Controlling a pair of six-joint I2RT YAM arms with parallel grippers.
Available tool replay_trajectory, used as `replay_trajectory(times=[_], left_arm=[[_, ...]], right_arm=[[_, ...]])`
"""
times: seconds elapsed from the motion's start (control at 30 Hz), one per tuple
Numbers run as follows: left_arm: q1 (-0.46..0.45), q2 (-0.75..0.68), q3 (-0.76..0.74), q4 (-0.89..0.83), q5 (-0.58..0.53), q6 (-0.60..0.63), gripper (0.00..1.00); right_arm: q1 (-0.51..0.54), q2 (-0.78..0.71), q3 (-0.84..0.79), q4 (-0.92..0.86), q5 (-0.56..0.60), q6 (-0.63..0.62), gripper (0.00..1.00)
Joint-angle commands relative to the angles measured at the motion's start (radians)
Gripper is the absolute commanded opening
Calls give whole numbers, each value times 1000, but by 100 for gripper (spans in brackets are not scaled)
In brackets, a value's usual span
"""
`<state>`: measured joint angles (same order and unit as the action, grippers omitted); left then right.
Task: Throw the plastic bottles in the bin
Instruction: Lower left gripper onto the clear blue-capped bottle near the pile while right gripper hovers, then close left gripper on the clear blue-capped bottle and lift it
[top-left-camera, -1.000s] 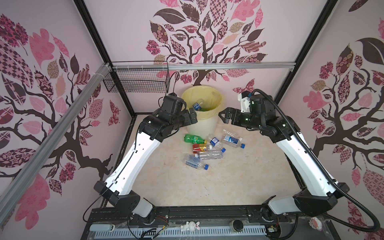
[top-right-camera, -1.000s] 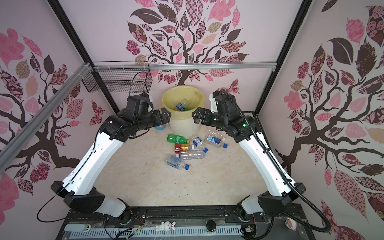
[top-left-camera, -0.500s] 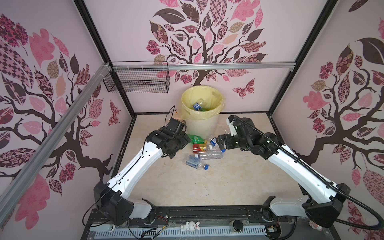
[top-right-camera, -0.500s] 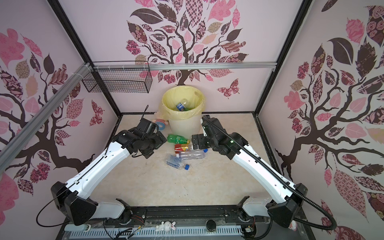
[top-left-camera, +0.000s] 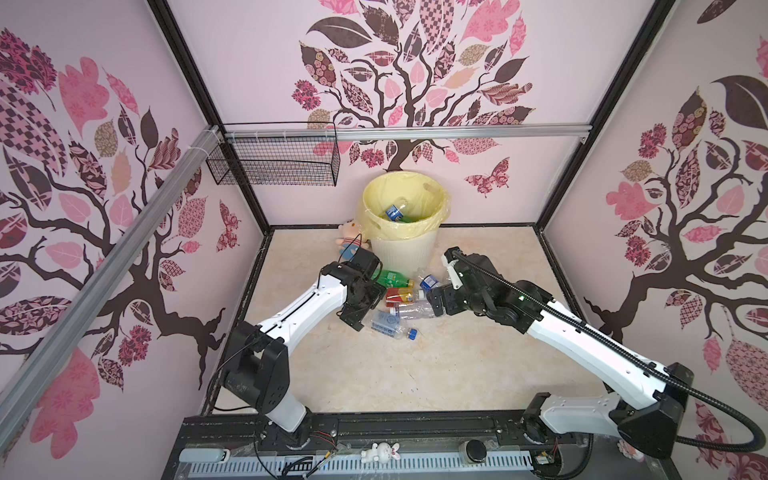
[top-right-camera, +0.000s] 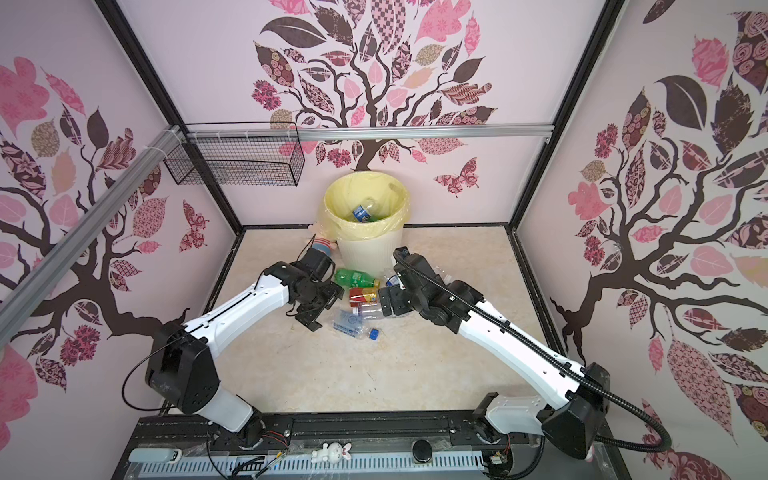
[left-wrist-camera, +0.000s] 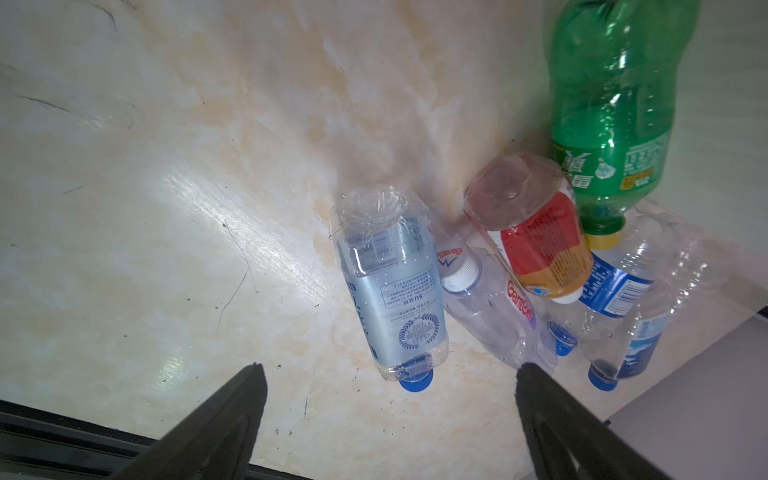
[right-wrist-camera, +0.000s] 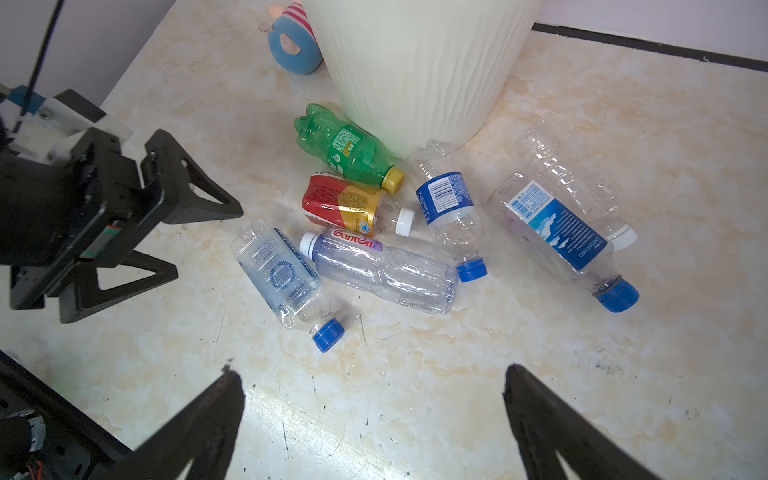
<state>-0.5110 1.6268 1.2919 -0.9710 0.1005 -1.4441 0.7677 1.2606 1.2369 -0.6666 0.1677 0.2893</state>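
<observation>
Left fingers (left-wrist-camera: 224, 424) apart, right fingers (right-wrist-camera: 203, 436) apart, bottle (right-wrist-camera: 382, 270) labelled Ganten

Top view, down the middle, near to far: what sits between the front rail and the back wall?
white rabbit figurine → clear blue-capped bottle → clear white-capped Ganten bottle → red-labelled bottle → green bottle → bin

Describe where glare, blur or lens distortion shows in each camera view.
Left wrist view: white glare on the tabletop, and the green bottle looks slightly soft. Right wrist view: the label on the Ganten bottle reads sharp. Both top views: the wide-angle lens splays the black frame posts outward.
</observation>
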Motion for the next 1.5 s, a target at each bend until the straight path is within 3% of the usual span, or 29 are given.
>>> replay_trajectory(times=[0.0, 0.5, 0.83, 1.13, 1.27, 1.47], left_arm=[[1, 50, 14, 7, 28, -35, 97], [1, 213, 29, 69, 45, -24, 90], [7, 232, -11, 91, 39, -8, 70], [14, 206, -39, 84, 15, 32, 60], [17, 190, -34, 81, -3, 79, 56], [17, 172, 24, 75, -24, 242, 54]], right_arm=[[7, -38, 5, 12, 8, -6, 100], [8, -28, 8, 13, -5, -33, 100], [7, -24, 2, 24, -10, -43, 100], [8, -30, -17, 33, -29, -16, 100], [7, -33, -21, 39, -51, 1, 100], [7, -32, -25, 44, -84, 24, 100]])
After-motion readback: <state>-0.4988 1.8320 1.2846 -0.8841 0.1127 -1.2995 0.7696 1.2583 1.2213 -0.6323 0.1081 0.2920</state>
